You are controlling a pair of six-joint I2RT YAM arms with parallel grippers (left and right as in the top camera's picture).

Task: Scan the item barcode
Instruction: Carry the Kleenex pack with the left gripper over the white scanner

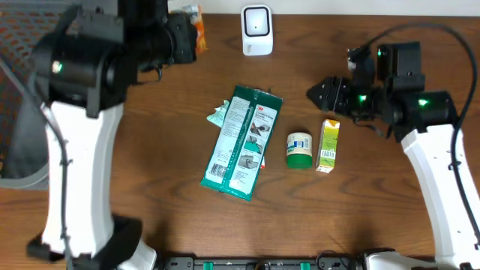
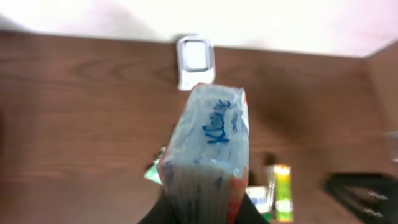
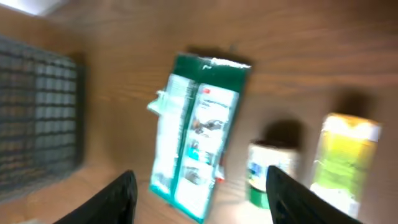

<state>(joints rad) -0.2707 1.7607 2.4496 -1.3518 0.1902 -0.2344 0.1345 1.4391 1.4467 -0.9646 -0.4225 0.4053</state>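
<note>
Tissue pack (image 2: 208,149) between left jaws

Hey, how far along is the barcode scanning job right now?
Done: the left claw is shut on the Kleenex pack, lifted. In hand: presenting it near the white scanner. Left: the green package, jar and carton lie on the table; whether they were scanned isn't visible. The right claw hangs open, empty.

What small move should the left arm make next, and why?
Probably bring the tissue pack closer to the white scanner: the left gripper is shut on the pack, and the scanner stands beyond it, apart.
</note>
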